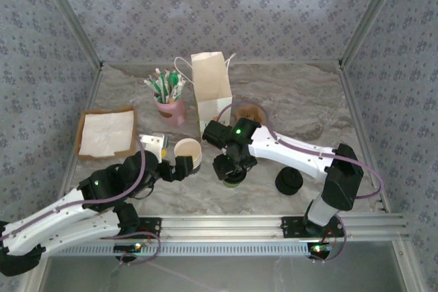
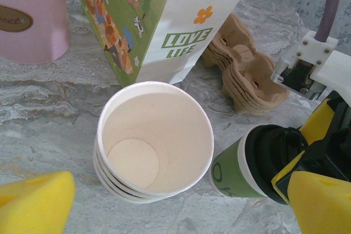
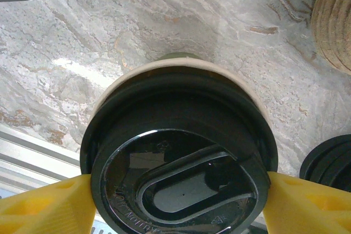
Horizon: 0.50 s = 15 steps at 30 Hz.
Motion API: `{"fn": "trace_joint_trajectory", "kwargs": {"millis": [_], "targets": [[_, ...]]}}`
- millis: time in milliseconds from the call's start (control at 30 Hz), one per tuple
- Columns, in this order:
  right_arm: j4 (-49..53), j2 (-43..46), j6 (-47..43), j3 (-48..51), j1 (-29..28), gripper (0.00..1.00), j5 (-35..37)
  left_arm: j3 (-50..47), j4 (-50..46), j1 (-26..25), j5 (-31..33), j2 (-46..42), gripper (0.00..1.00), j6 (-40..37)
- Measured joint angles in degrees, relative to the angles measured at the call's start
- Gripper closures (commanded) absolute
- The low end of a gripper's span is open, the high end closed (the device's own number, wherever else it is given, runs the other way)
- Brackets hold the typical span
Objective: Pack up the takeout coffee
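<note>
The takeout coffee (image 3: pixel 175 179) is a green-sleeved paper cup (image 2: pixel 236 171) with a black lid, its base down at the marble table. My right gripper (image 3: pixel 175 204) comes down over it, with a yellow finger pressed against each side of the lid, so it is shut on the cup. From above, the right gripper (image 1: pixel 233 167) hides most of the cup. My left gripper (image 1: pixel 179 167) is open, and its yellow fingers (image 2: pixel 33 201) stand wide on either side of the stack of lidless cups (image 2: pixel 155 141). The white paper bag (image 1: pixel 212 94) stands upright behind both.
A pink holder (image 1: pixel 171 109) with sachets stands left of the bag. Brown cup carriers (image 1: pixel 250 112) lie to the bag's right. A pile of black lids (image 1: pixel 289 181) sits right of the coffee. A tray of napkins (image 1: pixel 106 133) lies at the far left.
</note>
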<state>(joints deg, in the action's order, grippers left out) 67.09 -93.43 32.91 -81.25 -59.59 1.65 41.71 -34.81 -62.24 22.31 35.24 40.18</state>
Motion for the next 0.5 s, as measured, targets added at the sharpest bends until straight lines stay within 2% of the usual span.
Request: {"fn": "trace_joint_trajectory", "kwargs": {"millis": [500], "targets": [[0.1,-0.8,-1.1,-1.2,0.5,0.23,-1.0,-0.8,0.3,0.7,-0.5,0.0,0.0,0.0]]}}
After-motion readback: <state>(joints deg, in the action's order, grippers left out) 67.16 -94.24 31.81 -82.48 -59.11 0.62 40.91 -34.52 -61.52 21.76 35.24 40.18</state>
